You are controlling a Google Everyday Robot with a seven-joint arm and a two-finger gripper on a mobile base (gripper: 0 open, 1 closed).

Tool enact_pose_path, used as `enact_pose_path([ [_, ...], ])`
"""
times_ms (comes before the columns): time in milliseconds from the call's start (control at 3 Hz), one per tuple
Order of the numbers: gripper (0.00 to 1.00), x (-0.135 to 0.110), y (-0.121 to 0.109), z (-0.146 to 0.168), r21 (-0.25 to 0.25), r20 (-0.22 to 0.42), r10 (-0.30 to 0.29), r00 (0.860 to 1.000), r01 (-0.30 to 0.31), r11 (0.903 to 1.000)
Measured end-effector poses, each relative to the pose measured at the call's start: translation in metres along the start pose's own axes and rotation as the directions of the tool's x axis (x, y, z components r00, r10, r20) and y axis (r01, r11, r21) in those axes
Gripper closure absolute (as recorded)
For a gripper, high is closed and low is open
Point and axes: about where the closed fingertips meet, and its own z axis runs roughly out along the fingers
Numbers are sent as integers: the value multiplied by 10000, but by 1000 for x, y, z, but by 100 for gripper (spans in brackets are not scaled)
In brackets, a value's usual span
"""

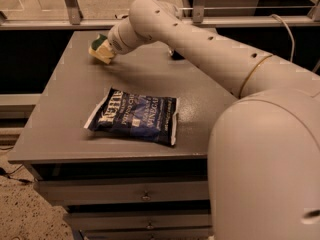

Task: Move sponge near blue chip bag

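Observation:
The sponge [101,49], dark green, is at the far left of the grey table [65,114], tilted and held a little above the surface. My gripper [109,48] is at the end of the white arm reaching in from the right and is shut on the sponge; its pale yellow fingers are in view beyond the wrist. The blue chip bag [134,115] lies flat near the table's front middle, white "Kettle" lettering up, well in front of the sponge and apart from it.
A small dark object [175,54] sits at the table's back, half hidden behind my arm. Metal rails [70,4] run behind the table. Drawers [145,196] are under the front edge. My large white arm body [265,169] fills the right foreground.

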Motion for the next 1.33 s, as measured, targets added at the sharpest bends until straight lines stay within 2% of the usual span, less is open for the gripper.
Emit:
enact_pose_path([
  [333, 100, -26, -9, -32, 225, 722, -588, 9957, 573, 9981],
  [667, 100, -36, -11, -68, 450, 1030, -1247, 9868, 1206, 9917],
  [1000, 100, -27, -1, -111, 406, 959, -1945, 9762, 1914, 9807],
  [1333, 100, 13, 25, -167, -391, 733, -2282, 9708, 2314, 9721],
])
